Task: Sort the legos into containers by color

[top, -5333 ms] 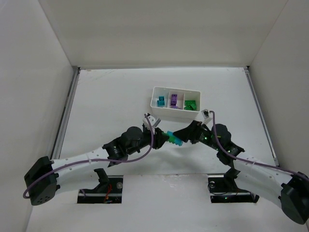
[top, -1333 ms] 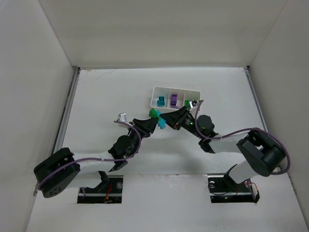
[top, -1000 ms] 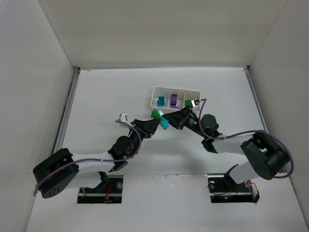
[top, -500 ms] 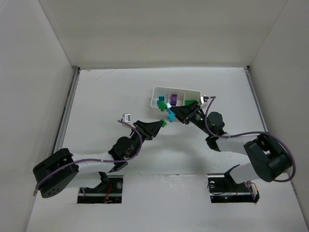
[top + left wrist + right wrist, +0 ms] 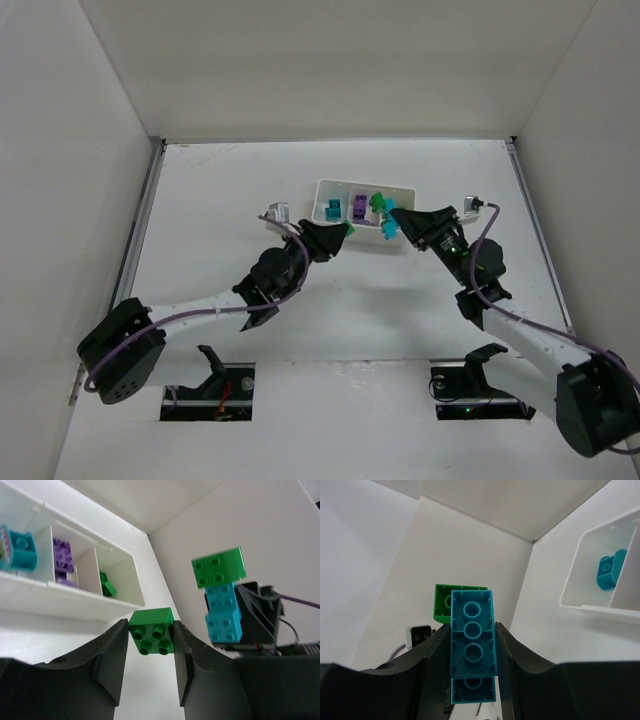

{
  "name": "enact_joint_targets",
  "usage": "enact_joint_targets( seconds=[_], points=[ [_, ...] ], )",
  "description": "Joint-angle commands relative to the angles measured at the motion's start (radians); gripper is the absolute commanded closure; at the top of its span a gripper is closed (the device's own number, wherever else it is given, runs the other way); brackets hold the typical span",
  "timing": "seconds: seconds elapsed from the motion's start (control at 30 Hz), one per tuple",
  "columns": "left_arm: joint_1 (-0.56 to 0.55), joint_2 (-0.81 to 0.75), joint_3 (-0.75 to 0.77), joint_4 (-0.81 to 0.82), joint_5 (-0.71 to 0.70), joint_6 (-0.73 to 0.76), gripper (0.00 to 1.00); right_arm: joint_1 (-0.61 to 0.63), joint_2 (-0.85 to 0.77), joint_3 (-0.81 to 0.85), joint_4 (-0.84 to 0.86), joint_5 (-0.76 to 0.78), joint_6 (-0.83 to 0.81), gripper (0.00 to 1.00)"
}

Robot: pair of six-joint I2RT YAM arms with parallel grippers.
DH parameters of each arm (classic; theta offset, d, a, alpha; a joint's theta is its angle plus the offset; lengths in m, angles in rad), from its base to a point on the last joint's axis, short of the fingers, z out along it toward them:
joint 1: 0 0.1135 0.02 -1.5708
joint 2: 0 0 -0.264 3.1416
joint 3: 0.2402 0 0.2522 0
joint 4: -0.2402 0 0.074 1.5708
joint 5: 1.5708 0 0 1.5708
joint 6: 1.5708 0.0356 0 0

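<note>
The white tray [image 5: 396, 188] holds a teal brick [image 5: 333, 211], a purple brick [image 5: 357, 206] and a green brick, one colour per compartment. My left gripper [image 5: 343, 232] is shut on a small green brick [image 5: 151, 637], held in the air just in front of the tray [image 5: 60, 597]. My right gripper [image 5: 393, 223] is shut on a teal brick [image 5: 472, 645] with a green brick [image 5: 444, 605] stuck on its far end. This stack [image 5: 220, 597] hangs at the tray's front right. The tray's teal brick [image 5: 609, 572] also shows in the right wrist view.
White enclosure walls stand close on the left, back and right. Both arms reach from the near edge and their grippers are apart, near the tray's front edge. A metal rail [image 5: 140, 225] runs along the table's left side.
The stack held between both grippers has come apart: the left keeps one green brick, the right keeps the teal-and-green piece. Both grippers moved up to the tray, and the right arm swung rightward.
</note>
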Motion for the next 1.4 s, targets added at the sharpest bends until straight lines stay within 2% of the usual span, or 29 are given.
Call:
enact_joint_targets(
  seconds=[0.0, 0.13, 0.33, 0.6, 0.77, 0.83, 0.97, 1.07, 1.17, 1.37],
  points=[
    [0.011, 0.081, 0.157, -0.120, 0.039, 0.129, 0.81, -0.011, -0.133, -0.002, -0.207, 0.126, -0.136, 0.68],
    [0.022, 0.223, 0.320, -0.181, 0.092, 0.176, 0.81, -0.030, -0.306, -0.014, -0.381, 0.232, -0.196, 0.68],
    [0.044, 0.461, 0.530, -0.188, 0.178, 0.157, 0.81, -0.096, -0.481, -0.020, -0.508, 0.256, -0.228, 0.68],
    [0.044, 0.700, 0.779, -0.253, 0.230, 0.154, 0.79, -0.189, -0.515, -0.034, -0.539, 0.167, -0.222, 0.68],
    [0.041, 0.760, 0.849, -0.283, 0.224, 0.162, 0.67, -0.203, -0.521, -0.036, -0.542, 0.159, -0.225, 0.68],
    [0.045, 0.768, 0.852, -0.284, 0.217, 0.162, 0.57, -0.202, -0.514, -0.036, -0.536, 0.159, -0.226, 0.67],
    [0.056, 0.741, 0.820, -0.278, 0.203, 0.157, 0.47, -0.200, -0.492, -0.033, -0.521, 0.159, -0.226, 0.67],
    [0.061, 0.681, 0.744, -0.248, 0.181, 0.145, 0.45, -0.200, -0.471, -0.034, -0.505, 0.162, -0.225, 0.67],
    [0.061, 0.589, 0.598, -0.157, 0.171, 0.046, 0.47, -0.194, -0.439, -0.033, -0.488, 0.165, -0.225, 0.67],
    [0.006, 0.461, 0.311, 0.139, 0.158, -0.165, 0.44, -0.128, -0.337, -0.033, -0.401, 0.180, -0.187, 0.67]
  ],
)
